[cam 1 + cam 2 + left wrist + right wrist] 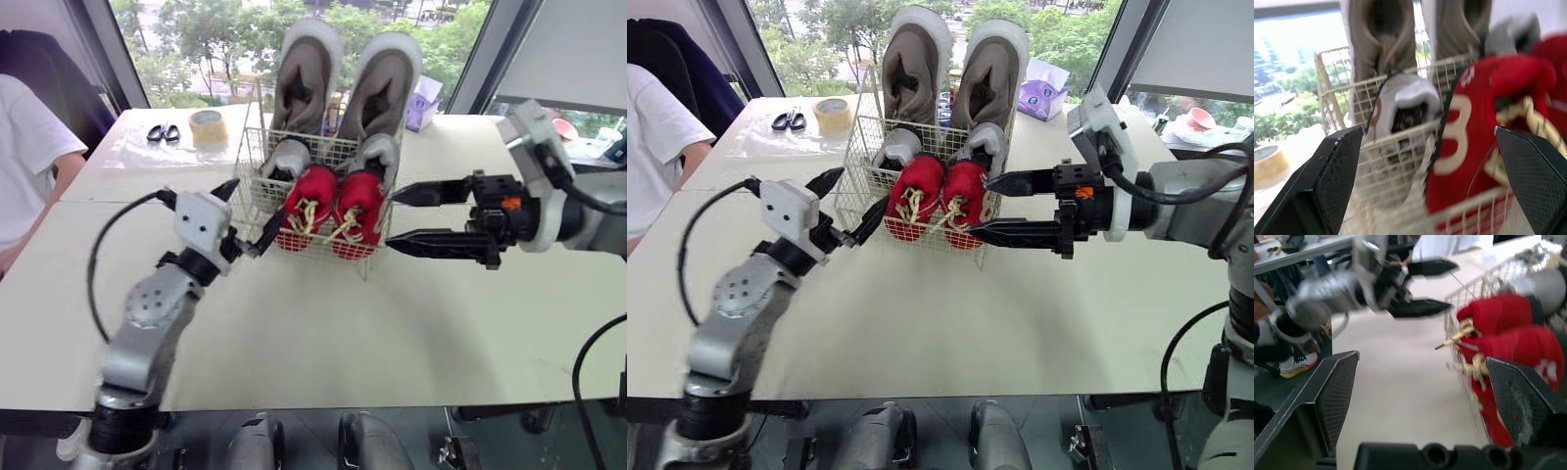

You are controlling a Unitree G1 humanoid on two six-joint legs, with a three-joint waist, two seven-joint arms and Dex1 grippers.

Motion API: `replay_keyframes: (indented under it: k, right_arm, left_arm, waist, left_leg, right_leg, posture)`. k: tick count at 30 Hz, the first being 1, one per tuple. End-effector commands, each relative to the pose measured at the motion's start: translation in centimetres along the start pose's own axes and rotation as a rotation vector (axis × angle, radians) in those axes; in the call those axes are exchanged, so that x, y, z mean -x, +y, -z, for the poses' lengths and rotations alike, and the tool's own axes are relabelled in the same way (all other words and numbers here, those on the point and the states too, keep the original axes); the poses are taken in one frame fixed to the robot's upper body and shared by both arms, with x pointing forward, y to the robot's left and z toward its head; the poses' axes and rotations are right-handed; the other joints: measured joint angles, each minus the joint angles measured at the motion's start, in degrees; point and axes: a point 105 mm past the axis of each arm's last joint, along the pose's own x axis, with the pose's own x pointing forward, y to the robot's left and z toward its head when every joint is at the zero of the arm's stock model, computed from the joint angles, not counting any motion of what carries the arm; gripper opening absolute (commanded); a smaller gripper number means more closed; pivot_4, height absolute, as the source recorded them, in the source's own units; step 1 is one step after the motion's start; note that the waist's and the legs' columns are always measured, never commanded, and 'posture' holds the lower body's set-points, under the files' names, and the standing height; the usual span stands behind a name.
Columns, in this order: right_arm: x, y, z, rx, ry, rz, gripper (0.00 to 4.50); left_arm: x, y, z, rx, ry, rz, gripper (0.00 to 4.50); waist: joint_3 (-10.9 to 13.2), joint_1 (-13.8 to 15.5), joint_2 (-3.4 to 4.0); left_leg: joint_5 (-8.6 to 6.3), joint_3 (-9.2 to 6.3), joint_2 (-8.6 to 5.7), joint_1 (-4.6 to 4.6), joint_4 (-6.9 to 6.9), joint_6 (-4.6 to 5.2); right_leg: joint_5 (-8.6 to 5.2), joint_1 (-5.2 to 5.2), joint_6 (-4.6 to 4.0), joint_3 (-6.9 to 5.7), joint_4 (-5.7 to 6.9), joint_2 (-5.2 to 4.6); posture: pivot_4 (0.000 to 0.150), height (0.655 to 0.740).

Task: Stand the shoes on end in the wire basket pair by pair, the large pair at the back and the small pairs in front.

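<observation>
Standing upright in the wire-grid basket, tall taupe shoes back rounded red shoes; left gripper and right gripper flank it, pointed fingers spread wide, empty.

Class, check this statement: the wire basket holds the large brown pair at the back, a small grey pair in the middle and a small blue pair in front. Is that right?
Not quite: the front pair is red, not blue, as the left eye view shows. The rest of the statement stands.

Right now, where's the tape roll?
Left eye view: tape roll sits far left on the table, just right of the scissors, left of the wire basket.
</observation>
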Motion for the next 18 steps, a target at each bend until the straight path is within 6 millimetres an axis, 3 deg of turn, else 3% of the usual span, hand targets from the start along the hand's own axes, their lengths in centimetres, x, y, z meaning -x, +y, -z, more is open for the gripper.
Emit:
replay_keyframes:
  k: [1, 3, 5, 8, 13, 18]
  right_arm:
    - [2.0, -0.6, -1.1, -0.024, -0.100, 0.047, 4.50]
    - [2.6, -1.0, -0.2, -0.076, -0.109, 0.067, 4.50]
    - [2.7, -1.3, 1.1, -0.115, -0.091, 0.083, 4.50]
    - [2.5, -1.6, 2.8, -0.161, -0.080, 0.088, 4.50]
    - [2.6, -1.2, 5.6, -0.239, -0.050, 0.095, 4.50]
    - [2.7, -1.6, 8.1, -0.297, -0.021, 0.133, 4.50]
  left_arm:
    - [1.7, 3.7, -1.7, -0.189, 0.052, -0.043, 4.40]
    - [2.3, 6.2, -1.7, -0.223, 0.114, -0.087, 4.40]
    - [2.8, 7.4, -1.7, -0.187, 0.136, -0.115, 4.40]
    - [3.7, 8.4, -1.5, 0.108, 0.102, -0.179, 4.40]
    - [7.8, 5.7, 0.5, 0.412, 0.201, -0.027, 4.40]
    - [11.2, 2.2, 3.1, 0.460, 0.429, 0.109, 4.40]
  waist:
    - [0.0, 0.0, 0.04]
    - [0.0, 0.2, 0.03]
    - [0.0, 0.2, 0.04]
    - [0.0, 0.1, 0.05]
    - [0.0, -0.5, 0.03]
    - [0.0, -0.3, 0.06]
  left_leg:
    - [0.00, 0.02, -0.01, 0.01, 0.00, 0.00]
    - [0.01, 0.01, 0.00, 0.01, 0.00, -0.01]
    - [0.01, -0.02, -0.01, 0.02, 0.00, -0.01]
    - [-0.02, 0.03, -0.03, 0.04, 0.00, 0.04]
    - [-0.02, 0.03, 0.00, 0.11, -0.01, 0.03]
    - [-0.01, 0.03, 0.01, 0.19, -0.06, -0.04]
  right_leg:
    - [-0.01, 0.00, -0.01, 0.00, -0.01, 0.00]
    - [-0.05, 0.01, -0.09, 0.00, -0.01, 0.01]
    - [-0.06, 0.10, -0.10, -0.03, -0.08, 0.01]
    - [-0.02, 0.16, -0.02, 0.00, -0.18, -0.04]
    - [0.00, 0.15, 0.23, 0.01, -0.07, -0.02]
    - [-0.15, 0.17, 0.00, 0.01, -0.05, 0.01]
  posture:
    - [0.150, 0.7400]
    - [0.150, 0.7400]
    - [0.150, 0.7400]
    - [0.150, 0.7400]
    - [0.150, 0.7400]
    - [0.150, 0.7400]
